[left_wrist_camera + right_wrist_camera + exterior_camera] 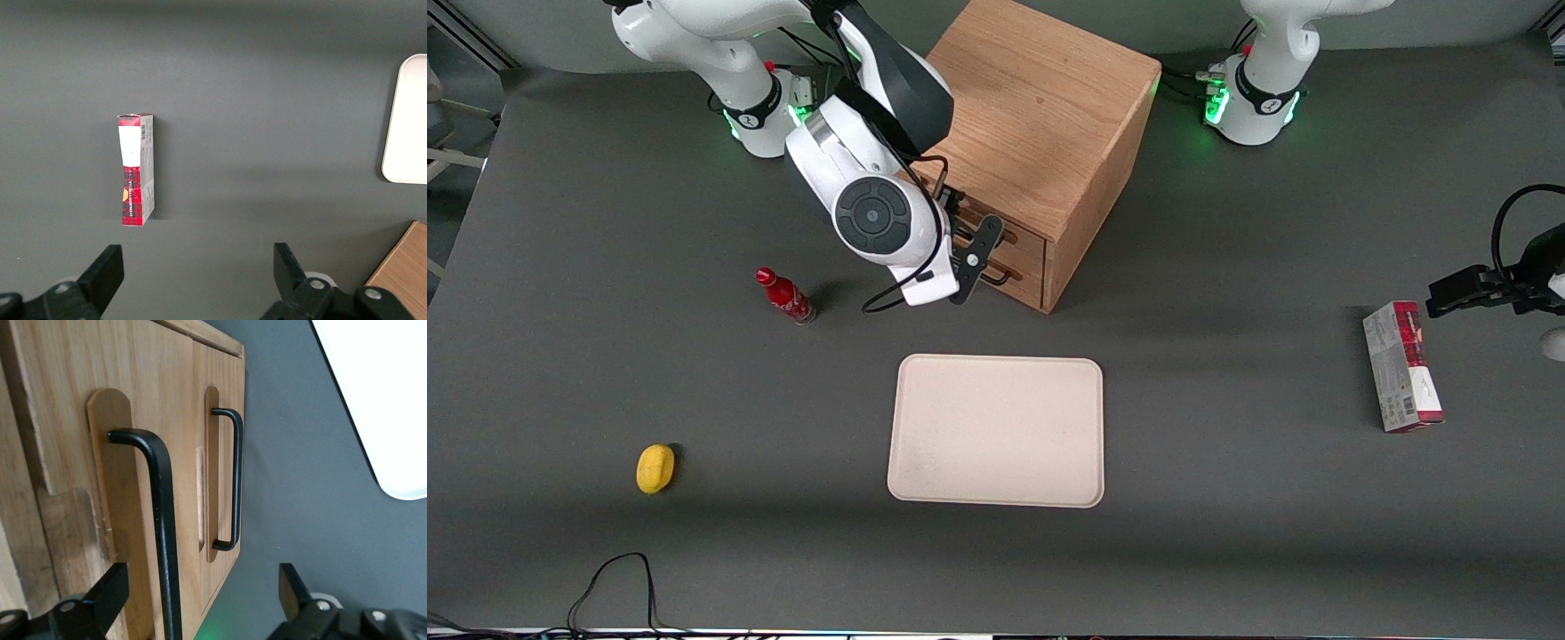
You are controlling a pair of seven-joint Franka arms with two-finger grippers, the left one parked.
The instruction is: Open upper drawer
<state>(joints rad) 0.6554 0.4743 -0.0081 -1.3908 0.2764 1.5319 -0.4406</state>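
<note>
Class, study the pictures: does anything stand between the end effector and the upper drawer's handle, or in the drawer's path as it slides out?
Nothing visible does. The open end effector already straddles the upper drawer's handle. The table in front of the cabinet is bare; the tray lies nearer the camera.

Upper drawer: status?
Gripper open, fingers straddling the upper drawer handle, not yet closed on it. Drawer shut, flush with the lower drawer. Nothing blocking; tray sits nearer the camera.
</note>
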